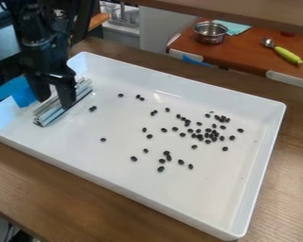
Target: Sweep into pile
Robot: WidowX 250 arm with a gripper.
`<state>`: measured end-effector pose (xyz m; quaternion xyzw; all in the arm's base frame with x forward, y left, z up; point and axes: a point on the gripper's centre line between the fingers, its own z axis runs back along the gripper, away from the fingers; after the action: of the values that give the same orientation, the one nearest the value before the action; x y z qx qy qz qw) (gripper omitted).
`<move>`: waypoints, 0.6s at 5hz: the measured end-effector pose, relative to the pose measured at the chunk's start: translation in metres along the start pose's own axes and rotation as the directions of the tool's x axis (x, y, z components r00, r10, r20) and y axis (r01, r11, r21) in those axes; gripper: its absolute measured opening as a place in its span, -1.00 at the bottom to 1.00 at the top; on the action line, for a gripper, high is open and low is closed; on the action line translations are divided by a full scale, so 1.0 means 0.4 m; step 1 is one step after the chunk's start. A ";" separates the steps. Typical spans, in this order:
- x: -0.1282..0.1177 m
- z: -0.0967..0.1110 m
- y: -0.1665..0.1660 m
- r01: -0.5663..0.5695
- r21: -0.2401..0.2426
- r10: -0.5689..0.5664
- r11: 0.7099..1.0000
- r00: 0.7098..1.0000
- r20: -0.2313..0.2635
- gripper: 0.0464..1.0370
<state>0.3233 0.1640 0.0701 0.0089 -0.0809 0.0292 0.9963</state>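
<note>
Small black oval beans: loose over the white plastic tray, thickest toward its far right corner. Silver-and-white ridged bar: by the tray's left end, long axis parallel to it, broadside to beans. Black two-finger gripper: fingers spread astride bar; grip unconfirmed.

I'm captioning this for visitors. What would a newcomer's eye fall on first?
Probably the small, black, bean-like pieces, clustered most thickly in the right part of the large white rectangular tray, with strays farther left. Next, likely the black robot gripper at the picture's upper left, by a long silvery-white bar near the tray's left end.
</note>
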 end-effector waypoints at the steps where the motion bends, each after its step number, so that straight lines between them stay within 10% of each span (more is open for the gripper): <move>1: -0.004 -0.005 -0.002 -0.001 -0.007 0.001 1.000 1.000 -0.012 0.12; 2: 0.001 -0.005 -0.002 0.010 -0.006 -0.010 1.000 1.000 0.000 -0.38; 3: 0.002 -0.006 0.002 0.009 0.003 -0.009 1.000 1.000 0.005 -0.40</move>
<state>0.3246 0.1647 0.0679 0.0109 -0.0835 0.0249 0.9961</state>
